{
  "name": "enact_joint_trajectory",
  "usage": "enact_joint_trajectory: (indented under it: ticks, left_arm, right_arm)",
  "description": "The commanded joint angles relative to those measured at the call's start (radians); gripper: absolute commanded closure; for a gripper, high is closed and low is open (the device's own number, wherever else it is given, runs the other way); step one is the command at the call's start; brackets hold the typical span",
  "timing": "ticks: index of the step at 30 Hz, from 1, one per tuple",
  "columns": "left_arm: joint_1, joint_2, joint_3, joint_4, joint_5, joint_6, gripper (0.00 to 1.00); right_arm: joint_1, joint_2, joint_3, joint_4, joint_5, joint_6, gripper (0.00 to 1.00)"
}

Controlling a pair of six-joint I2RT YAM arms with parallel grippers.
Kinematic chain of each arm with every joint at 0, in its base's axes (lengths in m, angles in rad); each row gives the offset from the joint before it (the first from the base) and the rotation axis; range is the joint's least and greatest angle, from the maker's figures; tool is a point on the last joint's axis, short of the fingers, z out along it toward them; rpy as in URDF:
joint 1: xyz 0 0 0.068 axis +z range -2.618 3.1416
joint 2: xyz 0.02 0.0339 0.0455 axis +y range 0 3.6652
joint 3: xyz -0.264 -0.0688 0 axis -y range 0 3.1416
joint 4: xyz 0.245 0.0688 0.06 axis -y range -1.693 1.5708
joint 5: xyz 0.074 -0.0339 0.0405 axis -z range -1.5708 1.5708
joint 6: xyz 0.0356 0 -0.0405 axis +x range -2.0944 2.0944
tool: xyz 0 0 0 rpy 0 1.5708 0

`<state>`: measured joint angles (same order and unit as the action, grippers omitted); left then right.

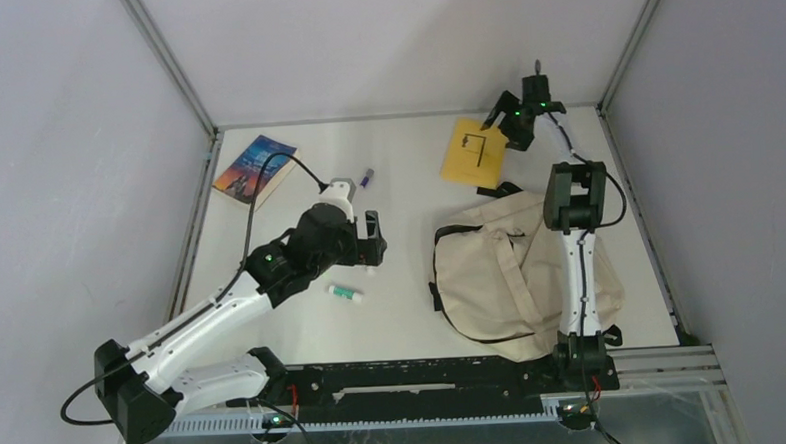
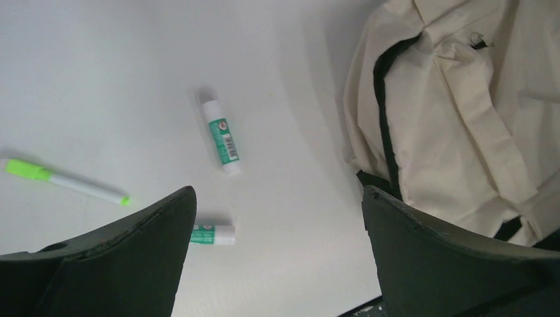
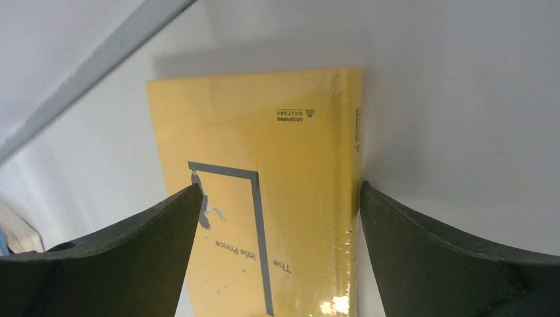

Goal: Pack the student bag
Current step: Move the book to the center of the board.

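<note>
The student bag (image 1: 506,272), cream canvas with black straps, lies slumped on the right half of the table, under my right arm; the left wrist view shows it (image 2: 455,112) at upper right. My right gripper (image 1: 497,127) is open at the far side over a yellow book (image 1: 472,151). In the right wrist view the gripper (image 3: 279,188) hangs over the book (image 3: 264,165), one finger over the cover and the other at its spine edge. My left gripper (image 1: 375,241) is open at mid-table, left of the bag. Nothing sits in the left gripper (image 2: 277,191).
A green-and-white glue stick (image 2: 221,137) lies on the table ahead of the left gripper, a second one (image 2: 214,234) half hidden by its left finger, and a green highlighter (image 2: 63,181) further left. A blue book (image 1: 255,168) lies at the far left and a purple pen (image 1: 367,178) beyond the left gripper.
</note>
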<state>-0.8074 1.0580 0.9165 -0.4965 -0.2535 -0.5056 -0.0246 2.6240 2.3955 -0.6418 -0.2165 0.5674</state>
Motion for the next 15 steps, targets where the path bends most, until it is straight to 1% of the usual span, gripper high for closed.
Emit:
enact_joint_trajectory:
  ticks: [1, 4, 8, 12, 14, 15]
  left_arm:
    - [0.060, -0.021, 0.009, 0.036, -0.016, 0.030, 0.00]
    - [0.113, -0.028, 0.007, 0.064, 0.002, 0.014, 0.00]
    - [0.144, -0.027, -0.002, 0.138, -0.022, 0.027, 0.00]
    - [0.210, 0.028, 0.043, 0.122, 0.089, -0.003, 0.00]
    - [0.234, 0.059, 0.058, 0.114, 0.145, -0.013, 0.00]
    - [0.239, 0.069, 0.058, 0.114, 0.158, -0.015, 0.00]
  right_arm:
    - [0.084, 0.002, 0.040, -0.046, -0.033, -0.116, 0.03]
    - [0.133, -0.017, 0.039, -0.069, -0.035, -0.175, 0.05]
    - [0.195, -0.025, 0.014, -0.088, -0.118, -0.220, 0.06]
    - [0.257, -0.069, -0.073, -0.092, -0.176, -0.255, 0.08]
    - [0.285, -0.124, -0.157, -0.081, -0.158, -0.283, 0.07]
    - [0.294, -0.163, -0.193, -0.077, -0.116, -0.282, 0.06]
